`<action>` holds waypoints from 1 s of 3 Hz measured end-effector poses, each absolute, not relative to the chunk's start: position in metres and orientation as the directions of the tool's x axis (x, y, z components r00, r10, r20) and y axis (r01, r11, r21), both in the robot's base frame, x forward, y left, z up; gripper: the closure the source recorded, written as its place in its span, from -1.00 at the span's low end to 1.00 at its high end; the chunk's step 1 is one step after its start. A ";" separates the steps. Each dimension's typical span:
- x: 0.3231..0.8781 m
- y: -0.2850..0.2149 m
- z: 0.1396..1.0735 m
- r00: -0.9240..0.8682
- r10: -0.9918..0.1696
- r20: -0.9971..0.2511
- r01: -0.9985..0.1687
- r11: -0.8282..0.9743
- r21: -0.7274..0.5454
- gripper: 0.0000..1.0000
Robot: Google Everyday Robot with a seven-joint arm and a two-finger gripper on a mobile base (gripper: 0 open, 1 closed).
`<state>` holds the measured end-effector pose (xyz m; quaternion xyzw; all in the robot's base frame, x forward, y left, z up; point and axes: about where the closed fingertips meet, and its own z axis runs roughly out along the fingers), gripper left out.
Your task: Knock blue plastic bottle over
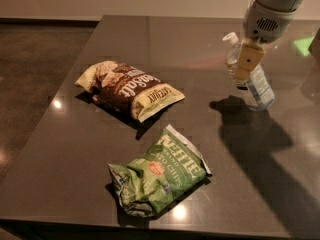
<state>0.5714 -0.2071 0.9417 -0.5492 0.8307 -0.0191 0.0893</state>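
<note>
The blue plastic bottle [258, 86] is at the table's far right, tilted with its white cap [230, 37] leaning up and to the left and its base to the lower right. My gripper [246, 64] hangs from the white arm at the top right, directly in front of the bottle's upper half, with a tan finger [248, 60] against it.
A brown chip bag [131, 87] lies left of centre on the dark table [60, 149]. A green chip bag [161, 172] lies nearer the front edge. The table runs on past the bottle and out of view on the right.
</note>
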 end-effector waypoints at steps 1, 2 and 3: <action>0.566 -0.198 0.929 -0.328 -0.941 -0.082 -0.937 0.335 -0.102 0.68; 0.563 -0.186 0.920 -0.277 -0.959 -0.064 -0.956 0.282 -0.083 0.21; 0.557 -0.172 0.910 -0.233 -0.970 -0.071 -0.970 0.237 -0.057 -0.42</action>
